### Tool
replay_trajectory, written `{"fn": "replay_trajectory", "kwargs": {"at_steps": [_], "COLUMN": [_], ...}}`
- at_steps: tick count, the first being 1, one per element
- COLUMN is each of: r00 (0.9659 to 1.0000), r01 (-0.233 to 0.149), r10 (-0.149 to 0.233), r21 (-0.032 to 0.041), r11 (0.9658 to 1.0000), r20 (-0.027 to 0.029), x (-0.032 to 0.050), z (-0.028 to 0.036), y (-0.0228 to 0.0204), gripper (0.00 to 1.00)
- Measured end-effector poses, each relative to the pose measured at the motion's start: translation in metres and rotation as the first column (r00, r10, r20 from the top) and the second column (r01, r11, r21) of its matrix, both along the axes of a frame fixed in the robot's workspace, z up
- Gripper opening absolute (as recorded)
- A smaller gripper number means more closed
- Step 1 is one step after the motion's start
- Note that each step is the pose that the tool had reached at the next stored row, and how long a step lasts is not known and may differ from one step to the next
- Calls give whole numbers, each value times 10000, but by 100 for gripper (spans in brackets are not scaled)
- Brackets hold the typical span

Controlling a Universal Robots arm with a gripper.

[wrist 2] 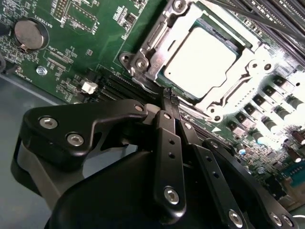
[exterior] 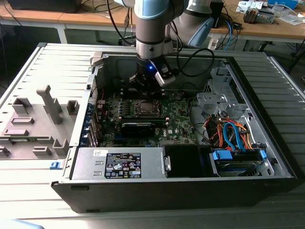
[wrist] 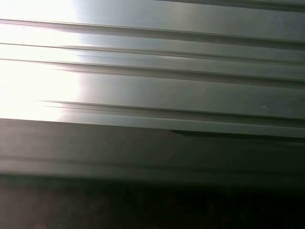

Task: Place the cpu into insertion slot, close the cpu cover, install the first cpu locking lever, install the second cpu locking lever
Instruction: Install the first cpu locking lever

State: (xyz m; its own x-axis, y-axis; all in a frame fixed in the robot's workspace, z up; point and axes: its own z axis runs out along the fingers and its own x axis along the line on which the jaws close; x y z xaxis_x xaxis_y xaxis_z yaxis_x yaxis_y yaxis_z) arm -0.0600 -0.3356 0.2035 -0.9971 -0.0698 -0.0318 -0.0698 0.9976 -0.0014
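Observation:
The cpu (wrist 2: 200,62), a flat silvery square, lies in the insertion slot (exterior: 145,109) on the green board in the open computer case. The cpu cover (wrist 2: 159,56), a thin metal frame with a window, lies flat around the chip. In the second wrist view my gripper (wrist 2: 169,95) is shut with nothing between its black fingers. Its tips hang close over the socket's edge, beside a corner screw (wrist 2: 141,62). In the exterior view the gripper (exterior: 145,88) stands upright over the socket's far side.
The case walls (exterior: 90,90) box in the board. A power supply (exterior: 119,164) sits at the front, a drive cage with orange and blue cables (exterior: 233,138) at the exterior view's right. A grey moulded fixture (exterior: 33,124) lies on the exterior view's left. A coin cell (wrist 2: 29,33) sits on the board.

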Motion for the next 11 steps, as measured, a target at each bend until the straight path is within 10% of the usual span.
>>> {"fn": "replay_trajectory", "kwargs": {"at_steps": [6, 7, 9, 11], "r00": [10000, 10000, 10000, 10000], "r01": [0, -1, 0, -4], "r10": [0, 1, 0, 4], "r21": [0, 5, 15, 5], "r11": [10000, 10000, 10000, 10000], "r20": [2, 5, 4, 1], "x": [50, 51, 41, 41], "z": [-18, 125, -13, -19], "y": [0, 2, -11, -12], "gripper": [11, 11, 11, 11]}}
